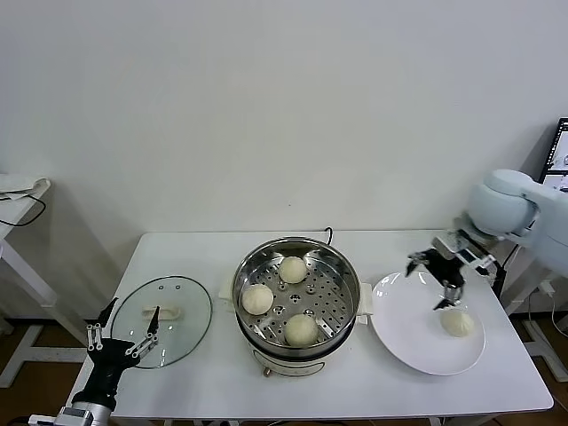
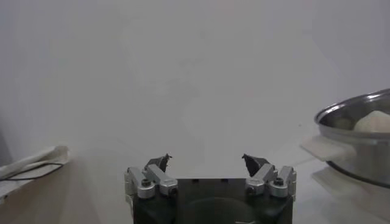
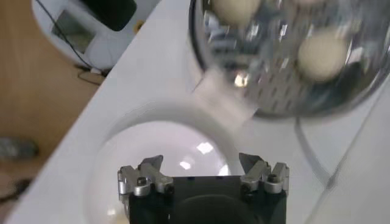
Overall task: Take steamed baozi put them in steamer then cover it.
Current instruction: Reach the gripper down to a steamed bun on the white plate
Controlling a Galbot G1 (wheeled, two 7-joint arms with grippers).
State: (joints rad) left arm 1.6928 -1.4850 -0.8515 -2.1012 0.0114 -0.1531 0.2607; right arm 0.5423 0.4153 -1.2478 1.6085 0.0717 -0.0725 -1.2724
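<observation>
The steamer [image 1: 295,302] stands mid-table with three baozi on its perforated tray [image 1: 293,269] [image 1: 257,299] [image 1: 301,329]. A further baozi [image 1: 458,322] lies on the white plate [image 1: 417,342] to the right. My right gripper [image 1: 423,287] hovers open over the plate, just left of that bun, with nothing between its fingers. In the right wrist view the gripper [image 3: 201,163] sits above the plate [image 3: 177,140], with the steamer [image 3: 292,55] beyond; the plate's bun is hidden there. The cover [image 1: 164,319] lies flat at the left. My left gripper [image 1: 135,307] is open at the cover's near edge.
The left wrist view shows my open left gripper [image 2: 207,161] facing the wall, with the steamer [image 2: 359,143] and its white side handle [image 2: 323,148] off to one side. A side table [image 1: 18,204] stands at far left. A monitor [image 1: 559,151] is at far right.
</observation>
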